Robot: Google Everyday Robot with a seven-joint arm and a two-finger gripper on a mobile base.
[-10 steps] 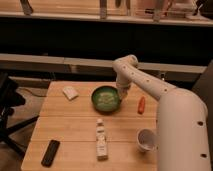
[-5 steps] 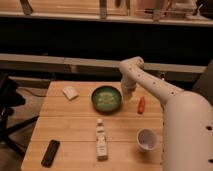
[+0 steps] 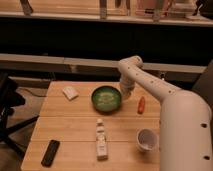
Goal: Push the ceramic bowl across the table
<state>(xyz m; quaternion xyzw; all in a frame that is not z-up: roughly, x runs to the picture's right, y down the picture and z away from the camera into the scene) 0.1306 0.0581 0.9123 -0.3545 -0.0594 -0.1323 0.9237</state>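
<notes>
The jaws (image 3: 126,93) hang at the end of the white arm, low over the tabletop (image 3: 75,131), just beside the right rim of the ceramic bowl (image 3: 106,98), at about 3 o'clock from it. I cannot tell if the jaws are open or closed, or if they touch the rim, and they do not seem to hold anything. The bowl sits near the far middle of the tabletop. It is dark green outside and green inside. I think the robot is at the pushing step, with the jaws set against the side of the bowl. The next move should be a slow, low slide toward 9 o'clock, so the bowl glides and does not tip. A small white block (image 3: 70,92) lies that way, near the far left edge, so the push needs care. A small orange thing (image 3: 141,104) lies at 3 o'clock from the jaws. A little bottle (image 3: 101,139), a white cup (image 3: 146,139) and a black remote (image 3: 50,152) lie nearer the front, out of the path.
</notes>
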